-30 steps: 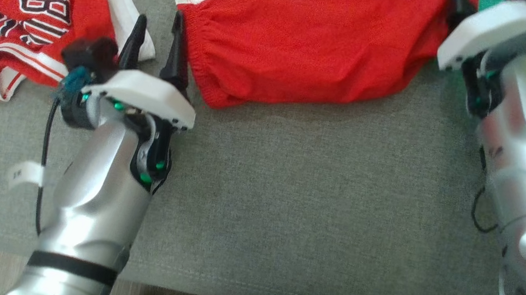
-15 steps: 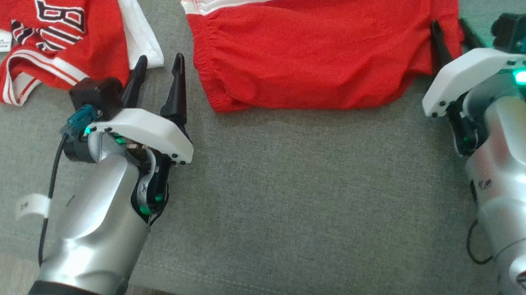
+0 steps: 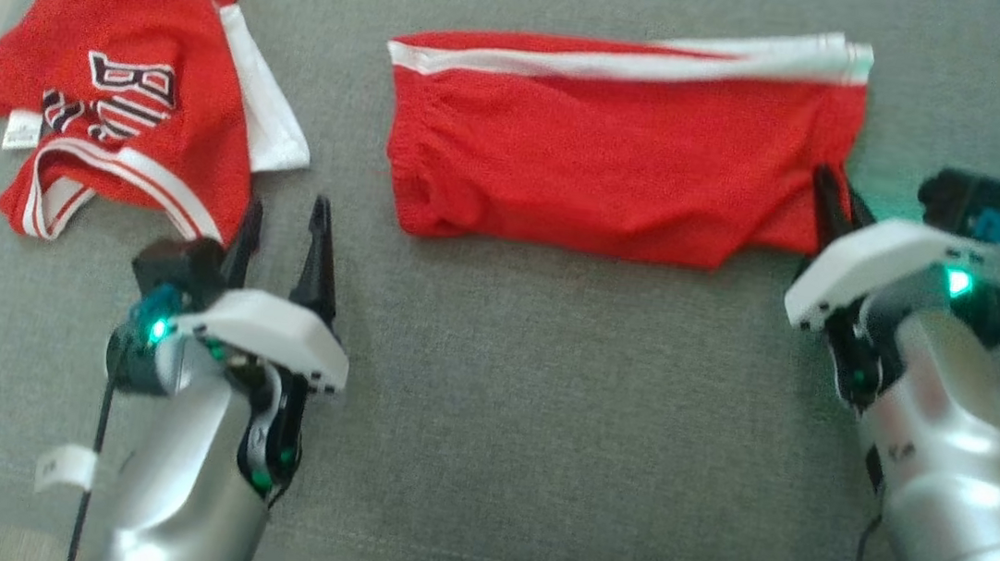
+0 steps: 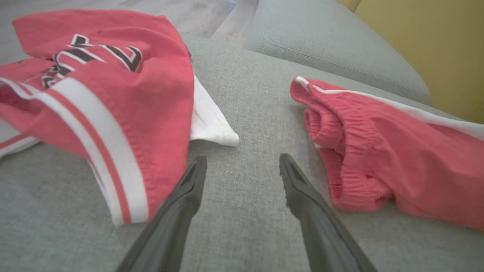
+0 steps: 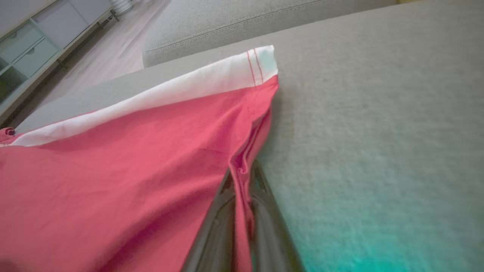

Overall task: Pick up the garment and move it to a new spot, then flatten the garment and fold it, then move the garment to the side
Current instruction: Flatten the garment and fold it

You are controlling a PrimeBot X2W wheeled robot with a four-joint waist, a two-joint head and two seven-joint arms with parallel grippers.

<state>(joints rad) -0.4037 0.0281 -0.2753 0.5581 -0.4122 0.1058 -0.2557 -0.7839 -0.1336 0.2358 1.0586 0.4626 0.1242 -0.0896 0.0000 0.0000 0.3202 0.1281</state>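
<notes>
Right fingers (image 5: 270, 226) clenched on the edge of the red shorts (image 3: 604, 171); left fingers (image 4: 177, 215) spread wide, empty, over the sofa (image 3: 543, 397)

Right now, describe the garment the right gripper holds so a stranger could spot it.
On the grey cushion lie two red garments. The right-hand one, the shorts, is pinched at its edge by the right gripper. Unlike the jersey on the left, it has no lettering, just one white stripe.
</notes>
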